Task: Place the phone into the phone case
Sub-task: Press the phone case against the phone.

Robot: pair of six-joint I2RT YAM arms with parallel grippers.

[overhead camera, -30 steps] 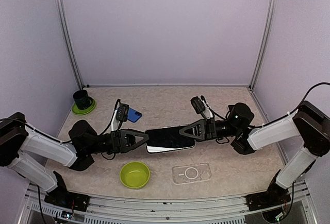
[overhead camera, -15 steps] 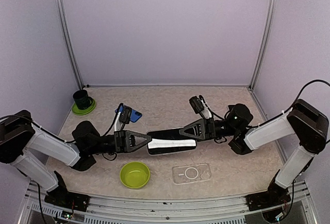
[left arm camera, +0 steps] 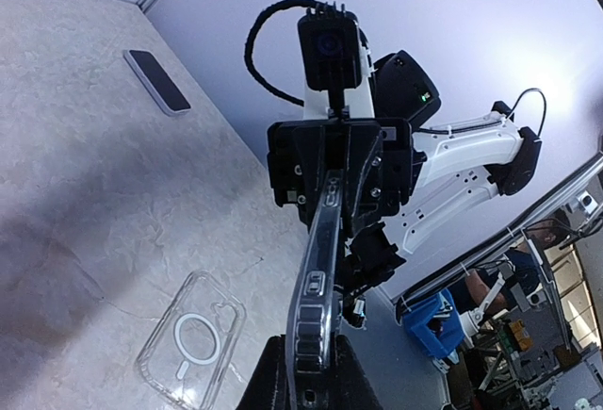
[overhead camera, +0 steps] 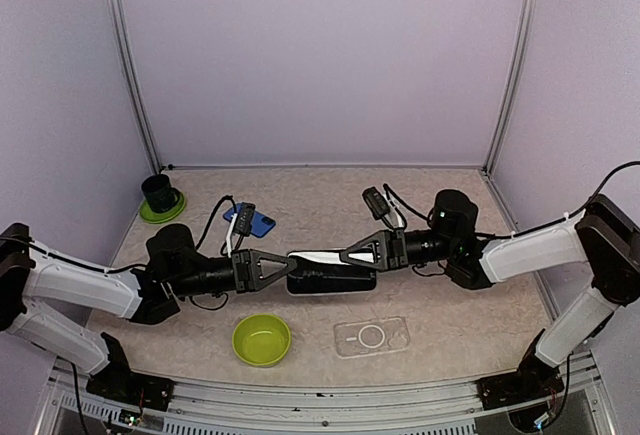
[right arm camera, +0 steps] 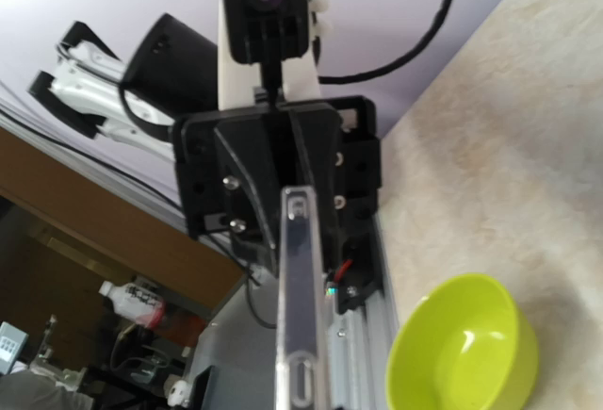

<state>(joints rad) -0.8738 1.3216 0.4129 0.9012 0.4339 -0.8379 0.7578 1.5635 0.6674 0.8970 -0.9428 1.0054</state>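
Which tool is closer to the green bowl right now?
Left. The left tool grips one end of the phone just beyond the green bowl, slightly to its right. The right tool grips the phone's other end, farther off to the bowl's right.

One held phone (overhead camera: 330,272), one dark phone on the table, one phone case (overhead camera: 371,336), one green bowl (overhead camera: 262,340), one blue slab (overhead camera: 262,222), one black cup (overhead camera: 158,191)

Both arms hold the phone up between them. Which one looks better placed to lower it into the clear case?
Probably right. The right tool grips the phone at the end nearer the clear case; the left tool is nearer the green bowl.
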